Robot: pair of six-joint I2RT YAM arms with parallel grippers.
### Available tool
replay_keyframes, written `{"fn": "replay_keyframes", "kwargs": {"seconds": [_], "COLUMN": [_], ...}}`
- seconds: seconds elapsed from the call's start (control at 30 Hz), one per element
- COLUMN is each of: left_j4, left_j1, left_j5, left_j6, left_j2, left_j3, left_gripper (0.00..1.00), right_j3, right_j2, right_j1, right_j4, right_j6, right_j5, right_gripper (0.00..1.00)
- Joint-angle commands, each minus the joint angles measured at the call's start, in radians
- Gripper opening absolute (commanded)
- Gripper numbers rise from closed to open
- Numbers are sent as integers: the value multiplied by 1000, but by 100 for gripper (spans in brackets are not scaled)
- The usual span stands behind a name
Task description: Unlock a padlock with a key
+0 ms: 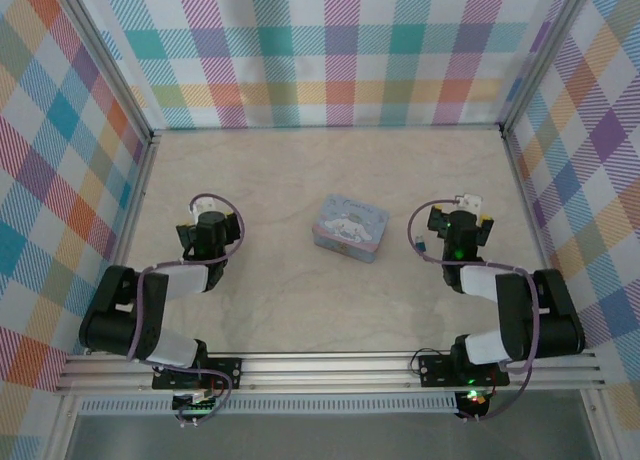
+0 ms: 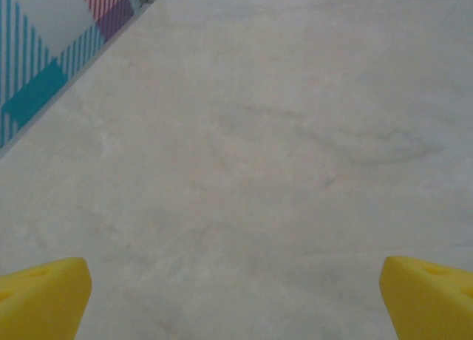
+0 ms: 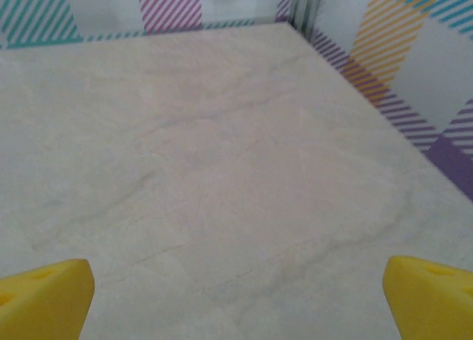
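A pale blue cartoon-printed tin box (image 1: 350, 228) lies at the middle of the table, lid shut. I cannot make out the padlock on it from above, and the key is out of view. My left gripper (image 1: 208, 214) is up in the air over the table, left of the tin and well apart from it. In the left wrist view its yellow fingertips (image 2: 41, 297) stand wide apart over bare tabletop, so my left gripper (image 2: 236, 303) is open. My right gripper (image 1: 467, 204) sits right of the tin. It is open too (image 3: 236, 303), with nothing between its yellow fingertips (image 3: 432, 296).
Checked cloth walls on metal frames (image 1: 512, 150) close the table on three sides. The pale marbled tabletop (image 1: 300, 170) has free room behind and in front of the tin. The wall's foot (image 2: 66, 96) runs along the left of the left wrist view.
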Motion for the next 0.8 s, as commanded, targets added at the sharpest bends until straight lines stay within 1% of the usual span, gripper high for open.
{"fn": "replay_keyframes", "kwargs": {"seconds": [0.0,0.03,0.07,0.1,0.13,0.17,0.2,0.23,0.27,0.4,0.43,0.53,0.6,0.77], "left_j4": [122,80,74,81,138,259,283,189,253,212,231,218,219,221], "left_j1": [25,36,58,69,74,74,73,73,71,70,70,71,71,70], "left_j5": [121,145,184,209,236,232,195,190,186,187,185,186,186,186], "left_j6": [61,55,42,38,40,47,43,25,33,28,31,29,30,30], "left_j2": [54,58,62,61,67,107,113,85,102,92,97,94,94,95], "left_j3": [12,31,39,30,3,-40,-52,-27,-39,-31,-35,-32,-33,-33], "left_gripper": [100,100,100,100,100,100,100,100,100,100,100,100,100,100], "right_j3": [-25,-19,-8,-5,-3,7,16,7,13,14,14,21,30,24], "right_j2": [35,38,51,89,149,111,110,129,107,115,112,115,115,112], "right_j1": [-21,-21,-28,-30,-29,-35,-41,-43,-44,-44,-44,-45,-65,-66], "right_j4": [167,158,141,161,256,169,140,199,150,161,154,142,120,135], "right_j6": [-33,-48,-58,-66,-74,-50,-39,-47,-45,-48,-48,-45,-37,-38], "right_j5": [-190,-231,-283,-301,-281,-286,-285,-280,-291,-294,-296,-306,-343,-344], "right_gripper": [100,100,100,100,100,100,100,100,100,100,100,100,100,100]}}
